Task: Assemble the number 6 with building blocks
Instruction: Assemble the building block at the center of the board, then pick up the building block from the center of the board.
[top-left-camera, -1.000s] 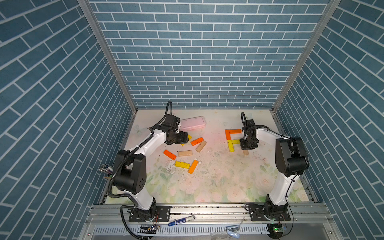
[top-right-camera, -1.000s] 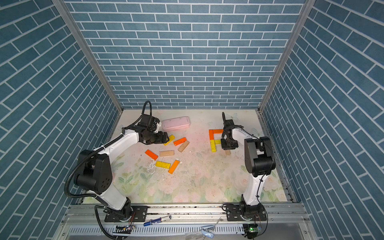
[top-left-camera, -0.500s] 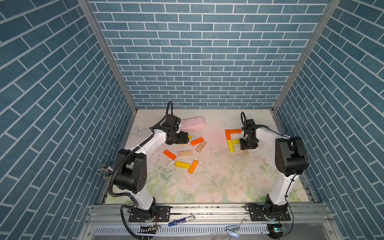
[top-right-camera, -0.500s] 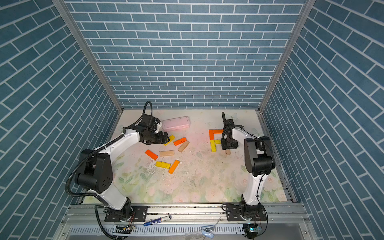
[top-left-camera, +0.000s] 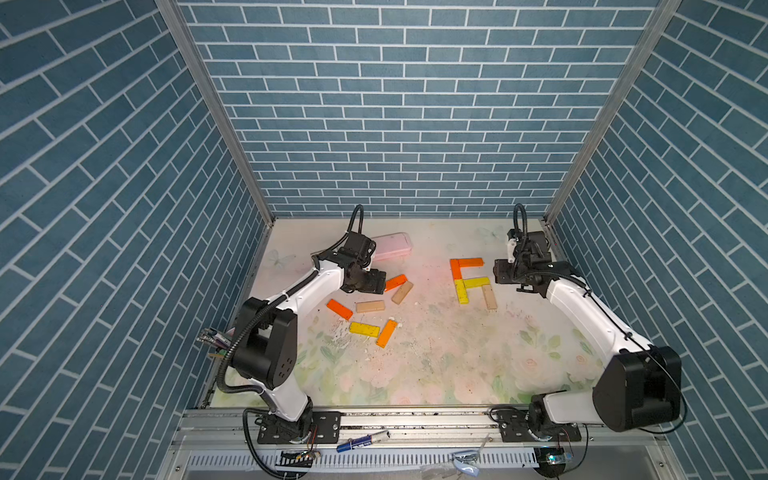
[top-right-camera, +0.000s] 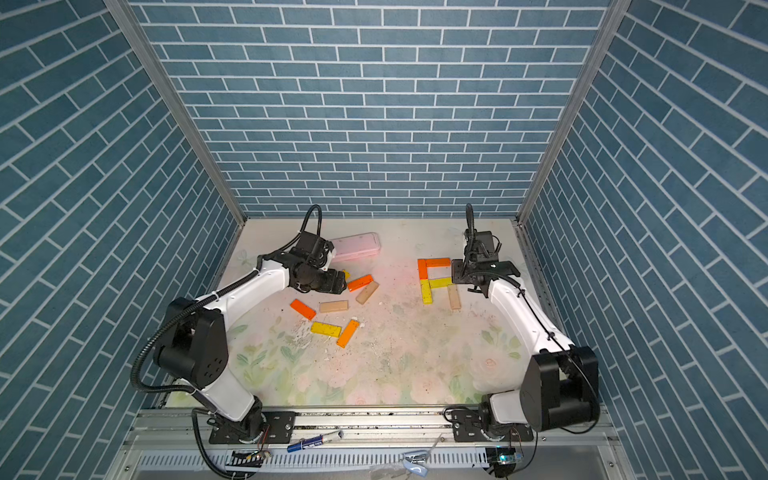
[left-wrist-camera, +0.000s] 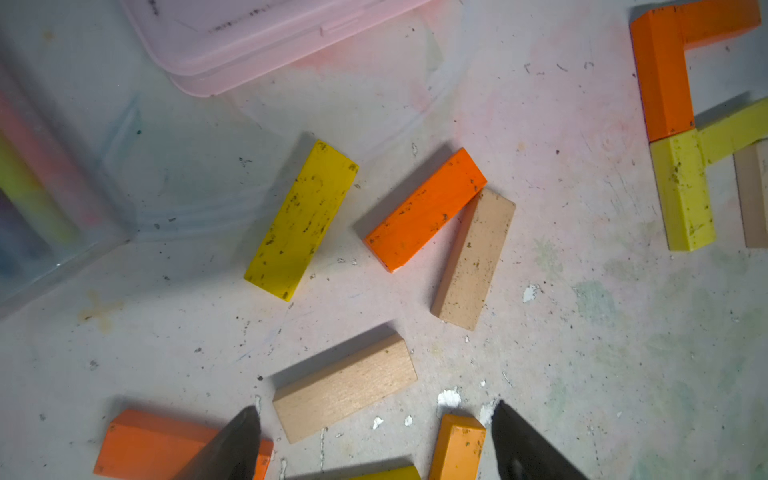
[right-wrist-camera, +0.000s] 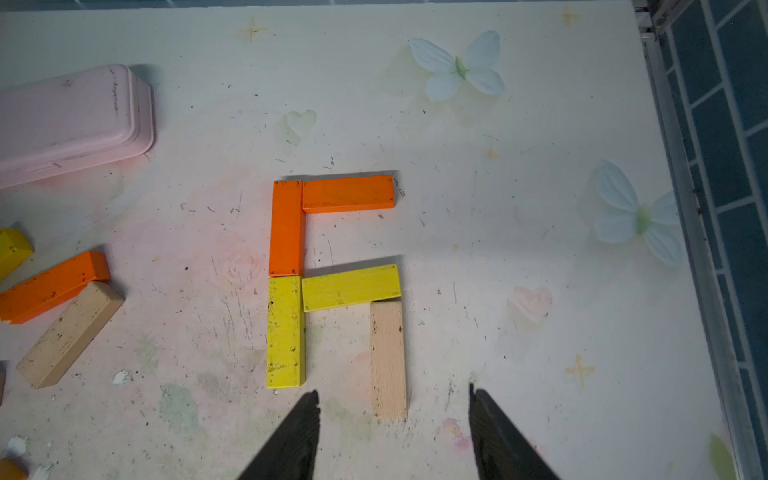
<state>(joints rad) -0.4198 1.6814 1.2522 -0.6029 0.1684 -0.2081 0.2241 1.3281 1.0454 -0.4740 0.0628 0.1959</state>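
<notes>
the number 6 (right-wrist-camera: 332, 282) has five bars down, bottom stroke missing; right fingers (right-wrist-camera: 291, 444) spread, empty, beside its tan bar (right-wrist-camera: 388, 357). spare building blocks (left-wrist-camera: 345, 386) lie to its left, one just ahead of the spread left fingers (left-wrist-camera: 232, 449), lengthwise across their gap.

**Figure (top-left-camera: 461, 286) far right, loose building blocks (top-left-camera: 370, 306) to its left**

On the table (top-left-camera: 436, 374): five blocks touching end to end in the figure, far and right. Well apart to the left, seven loose ones scattered, two of them touching. Behind the scatter, farther still, the case (top-left-camera: 395, 245), flat on the table.
</notes>
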